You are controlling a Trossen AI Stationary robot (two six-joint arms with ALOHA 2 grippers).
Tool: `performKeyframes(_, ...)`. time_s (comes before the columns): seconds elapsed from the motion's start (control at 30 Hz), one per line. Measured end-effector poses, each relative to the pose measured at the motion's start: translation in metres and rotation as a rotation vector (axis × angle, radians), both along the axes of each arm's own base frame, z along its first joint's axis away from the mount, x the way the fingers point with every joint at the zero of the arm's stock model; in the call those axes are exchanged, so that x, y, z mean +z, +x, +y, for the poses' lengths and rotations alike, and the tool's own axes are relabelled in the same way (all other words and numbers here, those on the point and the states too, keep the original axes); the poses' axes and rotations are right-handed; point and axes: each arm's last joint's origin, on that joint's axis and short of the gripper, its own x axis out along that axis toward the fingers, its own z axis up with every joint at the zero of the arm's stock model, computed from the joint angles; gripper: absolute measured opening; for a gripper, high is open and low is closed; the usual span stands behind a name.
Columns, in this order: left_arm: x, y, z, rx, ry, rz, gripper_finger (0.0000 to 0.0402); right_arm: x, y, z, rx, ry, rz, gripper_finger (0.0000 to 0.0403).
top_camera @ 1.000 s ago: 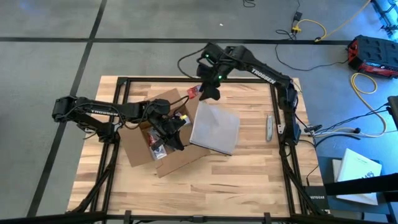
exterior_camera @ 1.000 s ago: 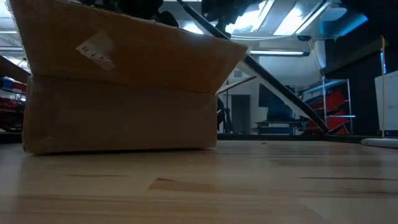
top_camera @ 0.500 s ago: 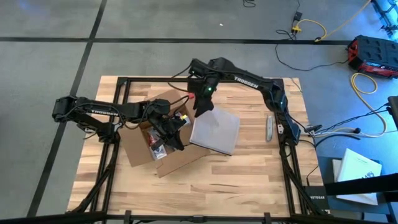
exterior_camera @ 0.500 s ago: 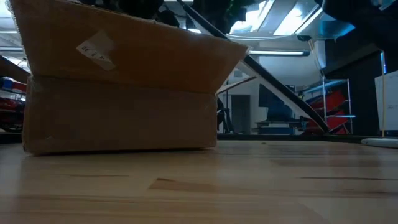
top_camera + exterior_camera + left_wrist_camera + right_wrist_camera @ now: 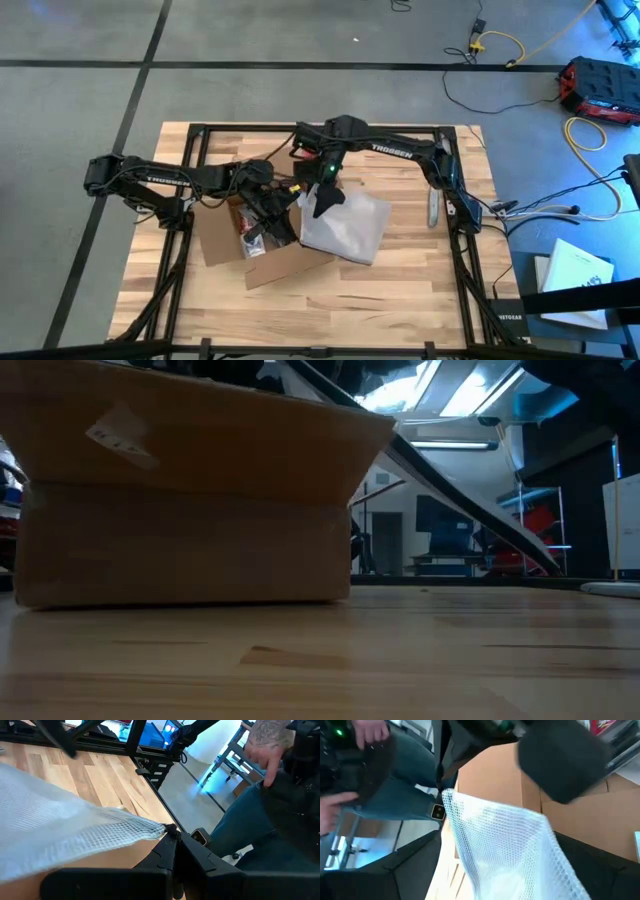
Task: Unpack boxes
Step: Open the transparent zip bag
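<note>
The brown cardboard box (image 5: 235, 245) stands open on the table's left half and fills the left of the low view (image 5: 190, 510). A clear, silvery plastic bag (image 5: 350, 225) lies beside it on the right, its left edge raised over the box's flap. My left gripper (image 5: 290, 222) reaches across the box and is shut on the bag (image 5: 60, 825). My right gripper (image 5: 325, 205) hangs open over the bag's left part, slanting down. In the right wrist view its fingers (image 5: 395, 870) stand on either side of the bag (image 5: 505, 845). My left gripper pinches one corner of the bag (image 5: 157, 827) between its two fingertips, coming from the table's left and pointing slightly down. The bag spreads away from the corner, which is drawn into taut creases and lifted off the wood. My right gripper: I cannot tell whether its fingers touch the bag.
Small items lie inside the box (image 5: 250, 235). A grey knife-like tool (image 5: 433, 205) rests near the table's right edge. A person stands beyond the table, a hand (image 5: 265, 745) showing in the wrist views. Bare wood lies along the near edge (image 5: 330, 310).
My right gripper has swung from the table's far edge toward the near side and down, tipping more steeply, until it hangs over the bag. The box has shifted toward the table's left. The bag's left edge has risen and crumpled.
</note>
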Motion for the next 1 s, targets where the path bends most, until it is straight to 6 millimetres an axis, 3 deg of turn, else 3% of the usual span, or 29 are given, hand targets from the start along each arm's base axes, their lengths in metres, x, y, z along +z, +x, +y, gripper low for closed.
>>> performKeyframes(0.13, 0.000, 0.000, 0.000, 0.003, 0.002, 0.000, 0.0000, -0.001, 0.000, 0.009, 0.019, -0.007, 0.019, 0.0342)
performKeyframes(0.33, 0.000, 0.000, 0.000, 0.005, 0.002, 0.002, 0.0000, -0.004, -0.006, 0.011, 0.015, -0.053, 0.098, 0.0258)
performKeyframes(0.53, 0.000, 0.000, 0.000, 0.006, 0.002, 0.001, 0.0000, -0.006, -0.008, 0.008, 0.027, -0.156, 0.107, 0.0041)
performKeyframes(0.57, 0.000, 0.000, 0.000, 0.007, 0.002, 0.000, 0.0000, -0.006, -0.008, 0.008, 0.032, -0.164, 0.098, 0.0022)
performKeyframes(0.8, 0.000, 0.000, 0.001, 0.017, 0.010, -0.006, 0.0000, 0.029, -0.003, 0.008, -0.039, -0.101, -0.056, 0.0001)
performKeyframes(1.0, 0.000, 0.000, 0.001, 0.030, 0.018, -0.004, 0.0000, 0.064, -0.020, -0.004, -0.125, -0.080, -0.153, 0.0000)
